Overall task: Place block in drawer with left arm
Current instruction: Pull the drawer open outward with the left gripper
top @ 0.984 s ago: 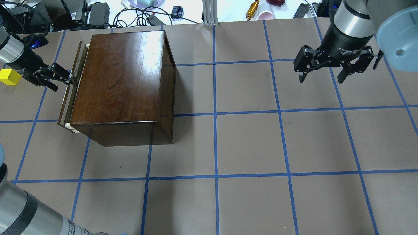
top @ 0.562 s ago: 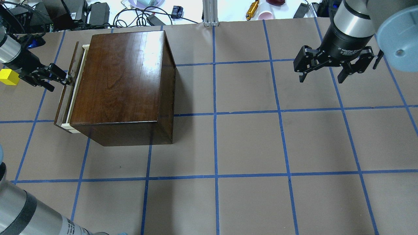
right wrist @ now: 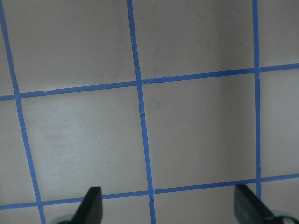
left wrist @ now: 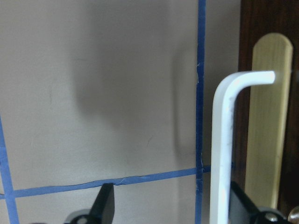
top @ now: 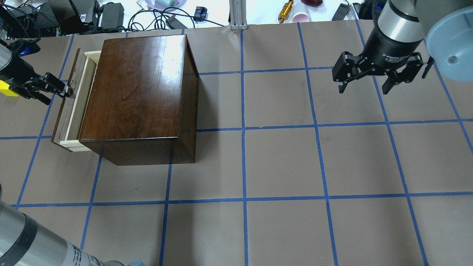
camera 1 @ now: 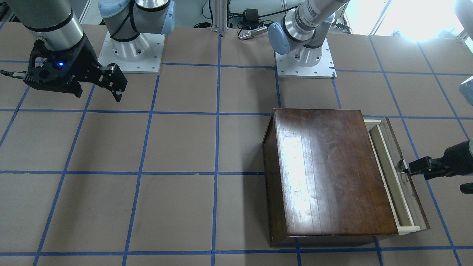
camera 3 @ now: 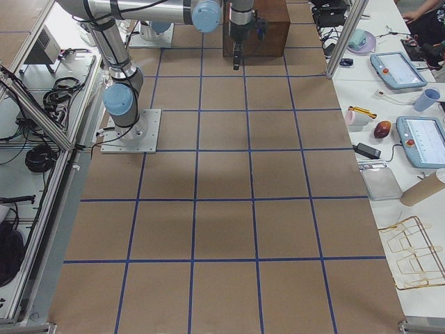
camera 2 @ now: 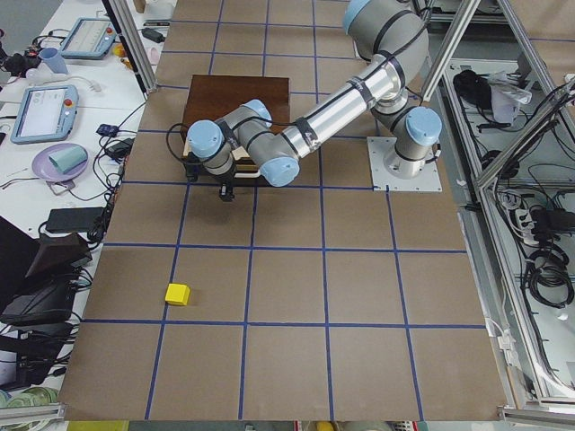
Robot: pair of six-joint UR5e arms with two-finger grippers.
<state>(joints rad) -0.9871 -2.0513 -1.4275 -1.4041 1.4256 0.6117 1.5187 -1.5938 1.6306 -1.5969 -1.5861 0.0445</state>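
The drawer (top: 84,94) of the dark-brown box (top: 136,88) stands partly pulled out, its pale tray showing, also in the front view (camera 1: 388,173). My left gripper (top: 57,95) is open at the drawer's front panel. One finger (camera 1: 417,166) is hooked on the metal pull (left wrist: 222,140); the jaws stand wide apart in the left wrist view (left wrist: 173,210). The yellow block (camera 2: 177,293) lies on the table beyond the gripper, partly hidden behind it in the overhead view (top: 4,89). My right gripper (top: 364,88) is open and empty above the table, far from the box.
Cables, boxes and a purple bowl (camera 2: 56,163) lie off the table's far edge near the box. Blue tape lines grid the brown table (top: 281,162). The left arm's forearm (top: 22,240) crosses the near left corner of the overhead view.
My left gripper has moved left, away from the box, and the drawer has slid further out with it. The block is more hidden behind the gripper. The right arm has not moved.
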